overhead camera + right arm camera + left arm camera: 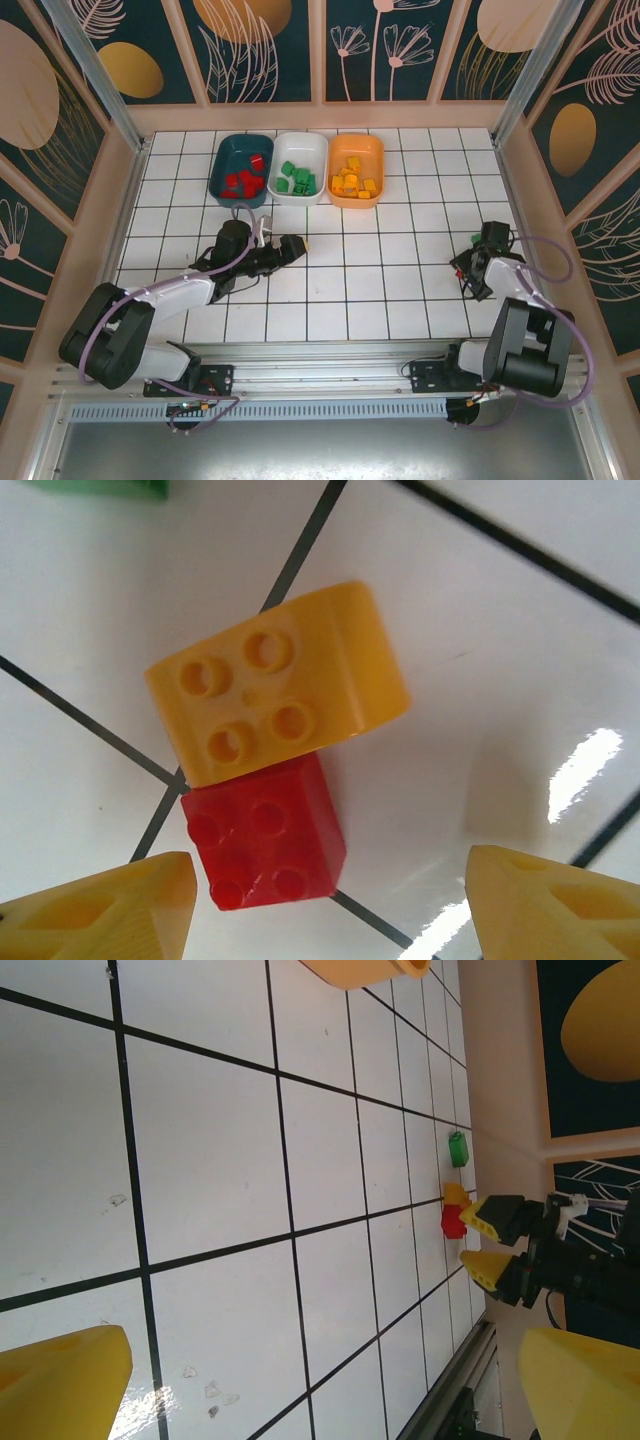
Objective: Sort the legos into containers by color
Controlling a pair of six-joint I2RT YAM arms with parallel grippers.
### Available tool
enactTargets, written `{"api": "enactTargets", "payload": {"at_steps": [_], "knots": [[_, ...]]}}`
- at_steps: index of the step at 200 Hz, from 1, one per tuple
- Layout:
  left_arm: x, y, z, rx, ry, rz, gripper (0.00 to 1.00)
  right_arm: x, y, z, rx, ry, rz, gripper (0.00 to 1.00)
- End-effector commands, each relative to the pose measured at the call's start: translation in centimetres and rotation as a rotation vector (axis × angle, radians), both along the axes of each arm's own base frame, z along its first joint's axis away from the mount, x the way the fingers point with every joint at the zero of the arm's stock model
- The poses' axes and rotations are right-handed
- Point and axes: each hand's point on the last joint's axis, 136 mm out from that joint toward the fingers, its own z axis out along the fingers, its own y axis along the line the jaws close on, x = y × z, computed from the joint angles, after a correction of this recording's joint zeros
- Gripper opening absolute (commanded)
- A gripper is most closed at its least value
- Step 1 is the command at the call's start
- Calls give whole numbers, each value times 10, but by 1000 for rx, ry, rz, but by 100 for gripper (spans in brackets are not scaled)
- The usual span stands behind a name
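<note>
Three containers stand in a row at the back: a dark teal tub [226, 160] with red legos, a white tub [312, 146] with green ones, an orange tub [374, 150] with yellow ones. At the right edge a yellow lego [275, 685] lies against a red lego [265, 845], with a green lego [100, 486] beyond. My right gripper [325, 910] is open low over them; the red lego sits between its fingers, close to the left fingertip [100, 910]. The left wrist view shows the same red lego [452, 1222], yellow lego [455, 1195] and green lego [458, 1148]. My left gripper [290, 245] is open and holds nothing.
The white gridded table [380, 290] lies between the two arms. A wooden wall [525, 200] runs close beside the right gripper [465, 270]. A metal rail [320, 355] borders the near edge. The orange tub's corner [360, 970] shows at the top of the left wrist view.
</note>
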Motion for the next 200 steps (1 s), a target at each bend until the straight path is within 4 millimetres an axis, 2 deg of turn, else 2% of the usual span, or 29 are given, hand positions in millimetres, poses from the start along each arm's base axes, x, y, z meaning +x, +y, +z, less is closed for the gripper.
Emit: {"api": "enactTargets", "payload": {"at_steps": [1, 29, 59, 75, 114, 130, 143, 180, 200], "knots": [[3, -7, 10, -18, -47, -33, 99, 23, 0, 3, -36, -20, 84, 71], [3, -8, 8, -19, -40, -37, 98, 36, 13, 0, -37, -30, 161, 64], [4, -9, 7, -19, -36, -39, 98, 52, 52, 6, 4, -76, 291, 58], [4, -9, 7, -23, -31, -39, 98, 57, 62, 11, -1, -91, 328, 53], [4, -9, 7, -24, -29, -39, 98, 53, 52, 15, -56, -67, 310, 52], [4, -10, 7, -25, -30, -39, 98, 46, 43, 12, -73, -32, 263, 60], [5, -10, 6, -24, -28, -40, 98, 44, 42, 10, -47, -26, 248, 63], [4, -10, 5, -21, -24, -42, 99, 53, 38, 5, -45, -26, 237, 64], [3, -9, 3, -16, -23, -39, 98, 64, 41, 2, -30, -40, 241, 62]]}}
